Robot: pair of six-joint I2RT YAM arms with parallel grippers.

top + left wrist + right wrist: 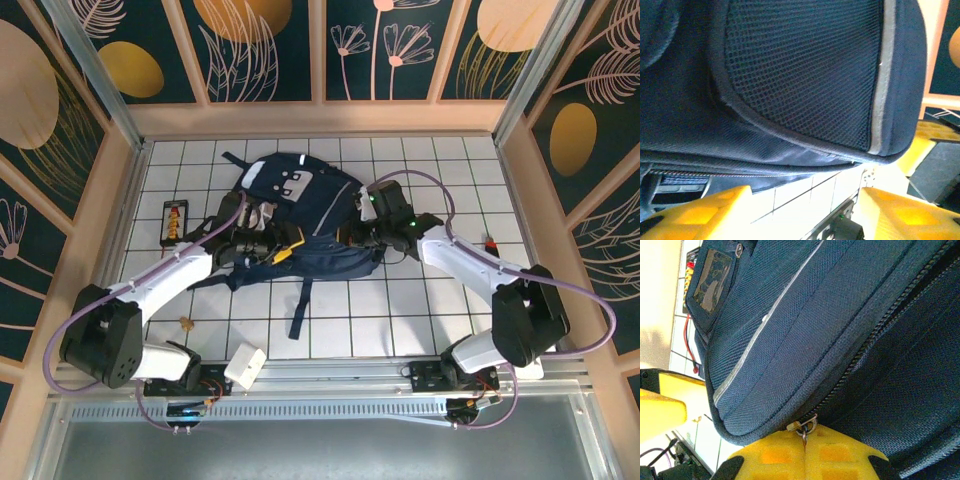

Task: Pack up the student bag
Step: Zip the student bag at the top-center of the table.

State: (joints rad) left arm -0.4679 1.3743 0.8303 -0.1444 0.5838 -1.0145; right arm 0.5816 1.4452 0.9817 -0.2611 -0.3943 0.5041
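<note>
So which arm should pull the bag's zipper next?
The right arm. Its jaws are shut on the zipper pull of the student bag, so it probably only needs to pull. The left arm has its jaws open beside the mesh panel, holding nothing.

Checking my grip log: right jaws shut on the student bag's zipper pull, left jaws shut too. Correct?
No: the left gripper has its jaws open, as the left wrist view shows. The right gripper is indeed shut on the zipper pull of the student bag.
</note>
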